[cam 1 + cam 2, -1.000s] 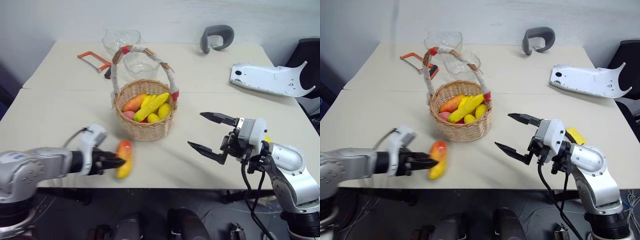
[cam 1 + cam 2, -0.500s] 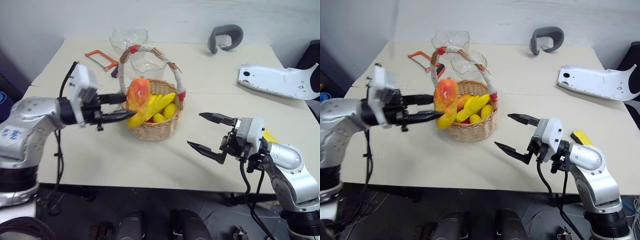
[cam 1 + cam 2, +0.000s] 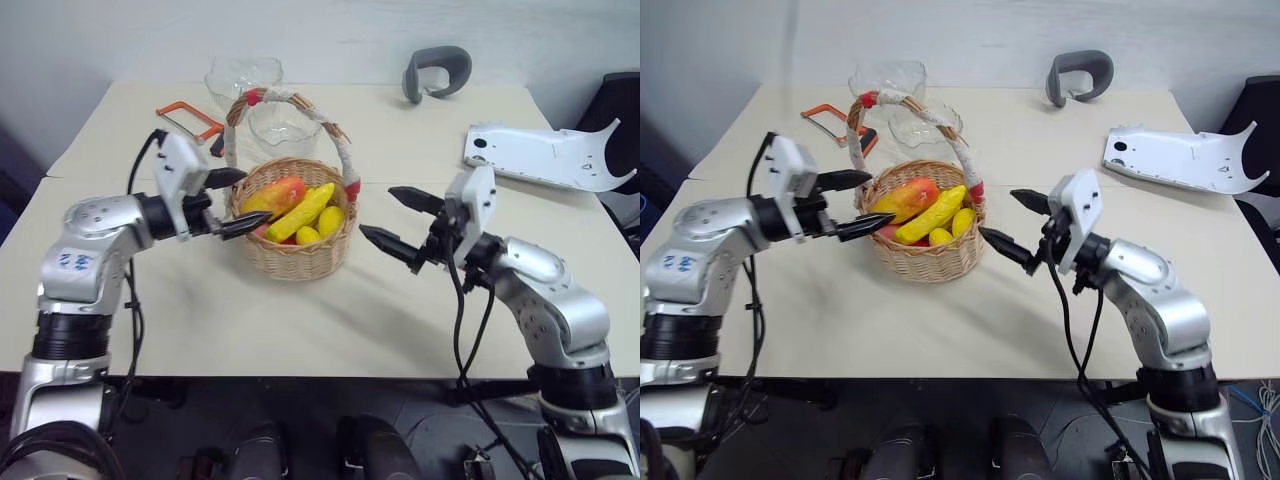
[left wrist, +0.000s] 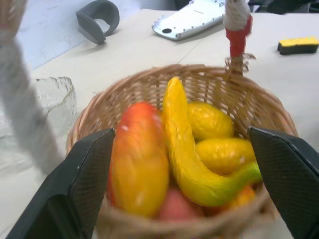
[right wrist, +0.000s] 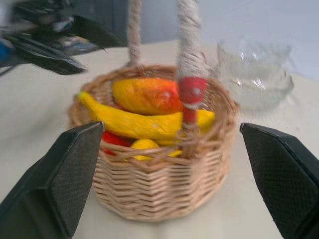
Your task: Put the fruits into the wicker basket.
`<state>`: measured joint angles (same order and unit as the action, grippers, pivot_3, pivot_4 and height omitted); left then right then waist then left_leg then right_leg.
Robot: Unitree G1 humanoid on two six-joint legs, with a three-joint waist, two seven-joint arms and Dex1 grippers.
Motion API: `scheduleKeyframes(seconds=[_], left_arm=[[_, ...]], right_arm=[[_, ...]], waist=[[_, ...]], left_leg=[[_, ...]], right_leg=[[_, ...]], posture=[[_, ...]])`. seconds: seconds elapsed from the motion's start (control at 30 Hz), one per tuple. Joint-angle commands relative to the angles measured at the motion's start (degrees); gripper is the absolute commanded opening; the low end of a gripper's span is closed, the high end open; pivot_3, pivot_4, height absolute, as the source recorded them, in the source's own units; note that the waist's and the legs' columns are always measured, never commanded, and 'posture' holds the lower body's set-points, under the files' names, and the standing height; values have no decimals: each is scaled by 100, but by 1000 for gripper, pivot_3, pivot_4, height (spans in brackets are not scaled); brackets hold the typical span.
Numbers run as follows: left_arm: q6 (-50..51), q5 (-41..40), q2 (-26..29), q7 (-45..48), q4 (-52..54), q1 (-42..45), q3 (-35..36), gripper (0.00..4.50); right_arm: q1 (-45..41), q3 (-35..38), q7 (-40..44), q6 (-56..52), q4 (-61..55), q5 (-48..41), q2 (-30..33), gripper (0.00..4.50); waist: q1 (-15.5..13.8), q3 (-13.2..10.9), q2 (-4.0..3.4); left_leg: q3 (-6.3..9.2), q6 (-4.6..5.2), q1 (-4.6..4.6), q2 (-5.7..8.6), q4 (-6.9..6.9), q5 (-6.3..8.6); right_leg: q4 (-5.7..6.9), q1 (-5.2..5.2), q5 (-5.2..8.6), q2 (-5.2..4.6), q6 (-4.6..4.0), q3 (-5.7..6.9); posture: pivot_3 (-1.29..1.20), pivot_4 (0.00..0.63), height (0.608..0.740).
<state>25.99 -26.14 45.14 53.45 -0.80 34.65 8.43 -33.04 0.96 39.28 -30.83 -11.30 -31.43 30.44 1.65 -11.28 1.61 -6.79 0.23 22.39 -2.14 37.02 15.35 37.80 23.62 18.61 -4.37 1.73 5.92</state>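
At the middle of a pale table stood the basket (image 3: 293, 235), round and woven, its tall white-wrapped handle arching overhead with a red band at its right foot and another high on its left side. Inside lay the fruits: a mango (image 3: 275, 196) with a red-orange end on the left, a curved banana (image 3: 302, 212) slanting across the centre, and smaller yellow and reddish pieces tucked beneath and to the right. No fruit showed on the bare table around it, so the filling looked complete or close to it.

Left of the basket hung the left gripper (image 3: 232, 203), level and aimed at the rim, its two black fingers spread wide and holding nothing. One tip sat above the near-left rim and the other just outside the wall, a pose that fitted letting a fruit drop in, since the mango rested directly beyond the fingertips.

Right of the basket, the right gripper (image 3: 396, 222) also pointed level toward it, fingers splayed and empty, close to the wall without touching. It seemed placed to steady the basket or simply to wait.

Farther back stood two clear glass bowls (image 3: 243, 78), partly behind the handle, with an orange-framed hacksaw (image 3: 186, 121) to their left. A grey curved part (image 3: 434, 73) lay at the far edge, and a white shell panel (image 3: 545, 156) at the far right. A small yellow block (image 4: 298, 45) lay on the table beyond the basket in the left wrist view.
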Motion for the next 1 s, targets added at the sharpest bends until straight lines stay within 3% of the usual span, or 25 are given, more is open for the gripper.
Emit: scheduleKeyframes(seconds=[0.03, 0.13, 0.23, 0.3, 0.47, 0.67, 0.9, 1.0], left_arm=[[-166, -385, 523, 518, 111, -249, 855, 4466], [-198, -628, 971, 1006, 135, -939, 1615, 4466], [75, -884, 1073, 1077, 390, -1489, 2042, 4466], [313, -1152, 1035, 1199, 686, -2038, 2371, 4500], [487, -1431, 761, 1116, 1550, -3104, 2652, 4500], [793, -1884, 440, 678, 2163, -3141, 2479, 4500], [947, -2280, 40, 376, 2328, -2513, 1715, 4500], [962, -2299, -174, 371, 2191, -2049, 1193, 4500]], right_arm=[[-641, -134, 197, 171, 772, 276, -96, 4500], [-1197, -378, 829, 523, 1617, 386, -337, 4500], [-1500, -566, 1429, 707, 2049, 422, -502, 4500], [-1753, -655, 1793, 581, 2347, 357, -628, 4094], [-2140, -676, 2071, 1289, 3120, 719, -964, 2502], [-1879, -706, 2588, 1569, 2840, 832, -839, 334], [-1277, -145, 2134, 1100, 1395, 544, -242, 193], [-870, 611, 1333, 651, 651, 272, -50, 193]], waist=[[21, 0, 0], [82, -1, -3], [64, -2, -3], [50, -2, -4], [11, -2, -5], [14, -2, -5], [-23, -3, -5], [-18, -3, -6]], left_leg=[[0, 0, 0, -1, -1, 0], [-4, -1, -4, -2, -8, -1], [0, 1, -3, -2, -9, 1], [0, 7, 1, -1, -5, 5], [5, 15, 2, 2, -1, 20], [10, 21, 2, 3, -4, 29], [12, 21, 2, 6, -1, 31], [12, 20, 2, 7, -3, 30]], right_leg=[[0, 1, 1, 1, -1, 1], [0, 1, 1, 1, -2, 0], [-2, 1, 1, -1, -2, 3], [-3, 0, 1, -5, -1, 3], [-5, -1, -1, -14, 1, 3], [-5, -3, -1, -15, 0, 4], [-9, -11, -2, -17, 3, 7], [-9, -10, -2, -16, 3, 7]], posture=[[0, 150, 740], [0, 150, 740], [0, 150, 740], [0, 150, 740], [0, 150, 740], [0, 150, 740], [0, 150, 740], [0, 150, 740]])
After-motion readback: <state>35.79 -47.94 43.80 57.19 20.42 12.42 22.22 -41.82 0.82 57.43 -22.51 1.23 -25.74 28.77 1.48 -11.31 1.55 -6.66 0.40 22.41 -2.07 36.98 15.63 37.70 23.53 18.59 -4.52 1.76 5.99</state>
